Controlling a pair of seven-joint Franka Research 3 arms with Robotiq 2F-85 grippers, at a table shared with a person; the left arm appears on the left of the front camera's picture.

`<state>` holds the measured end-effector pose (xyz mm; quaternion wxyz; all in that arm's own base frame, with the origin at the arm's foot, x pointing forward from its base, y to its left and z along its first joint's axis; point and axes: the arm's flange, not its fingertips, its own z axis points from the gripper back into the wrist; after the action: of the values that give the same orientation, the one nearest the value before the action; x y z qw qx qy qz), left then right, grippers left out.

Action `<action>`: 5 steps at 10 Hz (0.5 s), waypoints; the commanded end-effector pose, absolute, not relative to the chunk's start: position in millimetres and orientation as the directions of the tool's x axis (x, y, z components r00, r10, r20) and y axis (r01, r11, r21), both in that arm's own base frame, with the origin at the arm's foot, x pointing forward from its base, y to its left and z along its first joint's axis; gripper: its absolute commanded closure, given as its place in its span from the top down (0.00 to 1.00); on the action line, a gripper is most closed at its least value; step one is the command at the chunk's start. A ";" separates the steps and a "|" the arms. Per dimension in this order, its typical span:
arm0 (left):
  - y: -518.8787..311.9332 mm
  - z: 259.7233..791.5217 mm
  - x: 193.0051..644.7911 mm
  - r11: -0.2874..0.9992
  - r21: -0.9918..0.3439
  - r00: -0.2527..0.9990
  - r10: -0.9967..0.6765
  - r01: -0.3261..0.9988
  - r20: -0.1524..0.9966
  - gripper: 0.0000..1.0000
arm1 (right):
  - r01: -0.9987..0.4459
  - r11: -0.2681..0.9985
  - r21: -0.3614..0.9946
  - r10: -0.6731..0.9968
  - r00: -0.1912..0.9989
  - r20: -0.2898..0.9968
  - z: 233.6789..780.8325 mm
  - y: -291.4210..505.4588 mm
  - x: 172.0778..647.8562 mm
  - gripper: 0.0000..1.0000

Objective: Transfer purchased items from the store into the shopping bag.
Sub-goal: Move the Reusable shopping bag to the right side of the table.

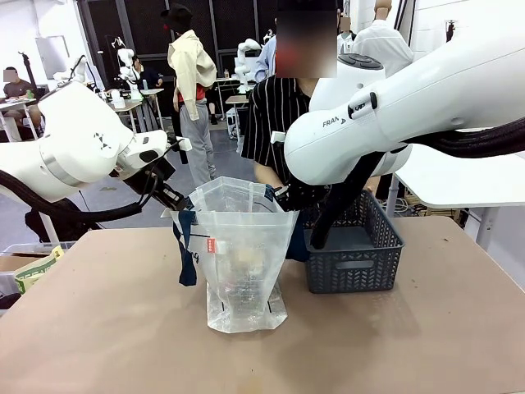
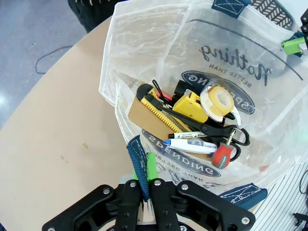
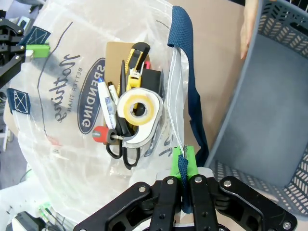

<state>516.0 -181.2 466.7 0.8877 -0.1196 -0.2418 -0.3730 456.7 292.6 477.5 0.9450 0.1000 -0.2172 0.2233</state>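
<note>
A tan table [image 1: 123,328] carries the shopping bag [image 1: 242,263], standing upright at its middle with its mouth held wide. Down in the bag lie the purchased items [image 2: 197,122]: a tape dispenser [image 3: 139,113], a yellow utility knife [image 2: 161,107], black scissors [image 2: 226,132], a marker [image 2: 190,143] and a brown card. The left end effector [image 2: 147,185] is pressed together on a navy handle strap [image 2: 138,166] at one rim; the right end effector [image 3: 184,166] pinches the opposite strap [image 3: 185,57]. Just beside the bag stands the grey basket [image 1: 353,250], its floor bare, with a person's hand [image 3: 248,24] at its edge.
</note>
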 end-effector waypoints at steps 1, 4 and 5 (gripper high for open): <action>-179.2 469.8 515.6 0.696 -0.025 0.605 -0.604 0.718 0.519 0.00 | -0.458 0.883 0.099 0.371 0.813 0.449 474.7 289.9 452.3 0.00; -179.2 469.8 515.6 0.696 -0.025 0.605 -0.604 0.718 0.519 0.00 | -0.458 0.883 0.099 0.371 0.813 0.449 474.7 289.9 452.3 0.00; -179.2 469.8 515.6 0.696 -0.025 0.605 -0.604 0.718 0.519 0.00 | -0.458 0.883 0.099 0.371 0.813 0.449 474.7 289.9 452.3 0.00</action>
<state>516.0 -181.3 466.7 0.8877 -0.1196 -0.2418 -0.3730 456.7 292.6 477.5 0.9450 0.1000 -0.2172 0.2233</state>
